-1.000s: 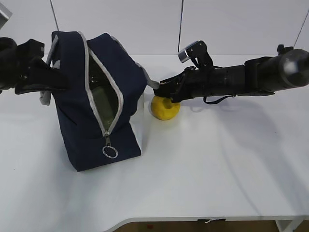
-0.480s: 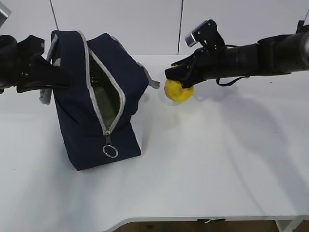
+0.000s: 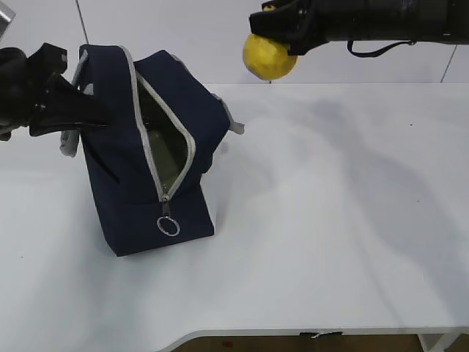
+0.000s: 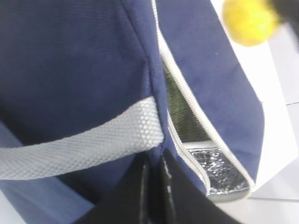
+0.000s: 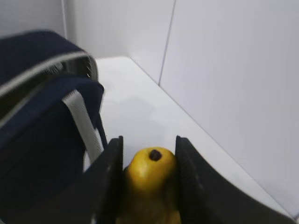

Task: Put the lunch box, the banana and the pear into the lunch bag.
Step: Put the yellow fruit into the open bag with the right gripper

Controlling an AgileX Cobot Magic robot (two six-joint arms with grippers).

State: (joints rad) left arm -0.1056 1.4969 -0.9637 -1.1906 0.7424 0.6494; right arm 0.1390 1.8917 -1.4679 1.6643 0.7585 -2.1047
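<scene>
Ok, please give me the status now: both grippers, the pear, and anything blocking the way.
Right gripper shut on pear, held high above table. Left gripper clamped on lunch bag edge; zipper open. Nothing between pear and opening.

The lunch bag (image 3: 150, 154) stood near the table's (image 3: 330, 235) left edge. The pear (image 3: 270, 56) hung above the table's back edge, right of the bag.
</scene>
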